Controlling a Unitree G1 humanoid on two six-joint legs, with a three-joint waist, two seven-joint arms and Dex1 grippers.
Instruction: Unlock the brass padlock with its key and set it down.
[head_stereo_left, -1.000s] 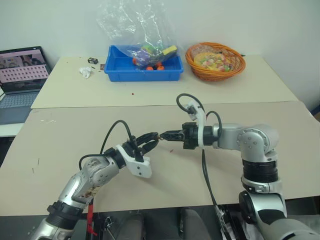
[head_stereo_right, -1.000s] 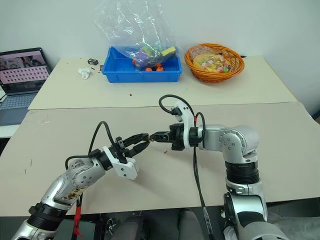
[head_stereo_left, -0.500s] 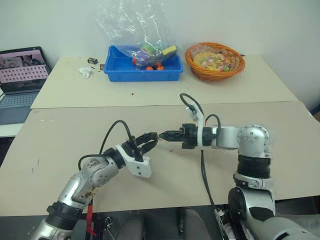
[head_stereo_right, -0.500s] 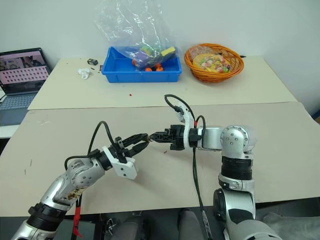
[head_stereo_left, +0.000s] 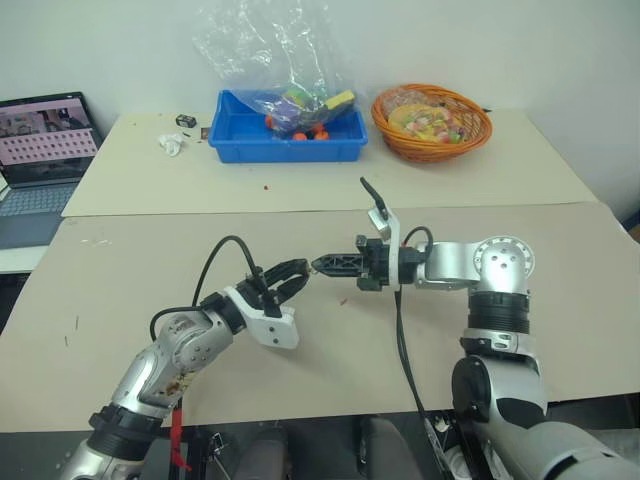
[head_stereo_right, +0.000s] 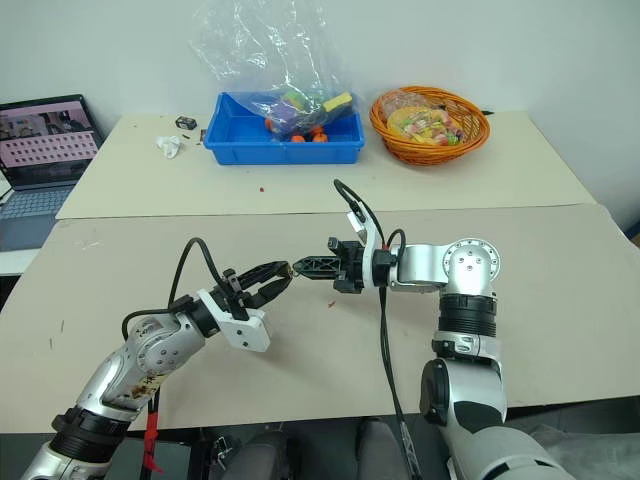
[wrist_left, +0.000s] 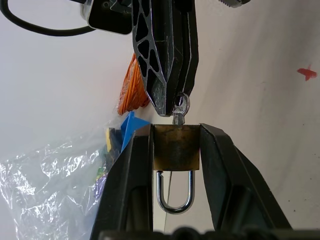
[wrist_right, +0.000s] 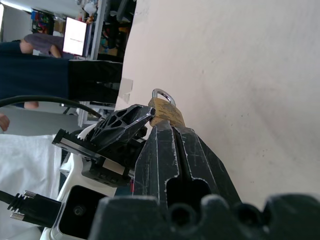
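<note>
Beige desk (head_stereo_left: 120, 290) against a white wall; laptop (head_stereo_left: 40, 150) at far left. Above the desk, my left gripper (wrist_left: 175, 150) clamps the brass padlock (wrist_left: 176, 147); my right gripper (wrist_left: 172, 102), pressed together, pinches the key (wrist_left: 179, 111) in its keyhole.

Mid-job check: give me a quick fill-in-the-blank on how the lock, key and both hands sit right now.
1. The padlock is clamped in the ____ hand.
2. The right hand pinches the ____, whose blade sits in the lock body.
3. The padlock's shackle looks ____.
4. Both hands hold the lock ____ the table, not on it.

Missing words: left; key; closed; above
</note>
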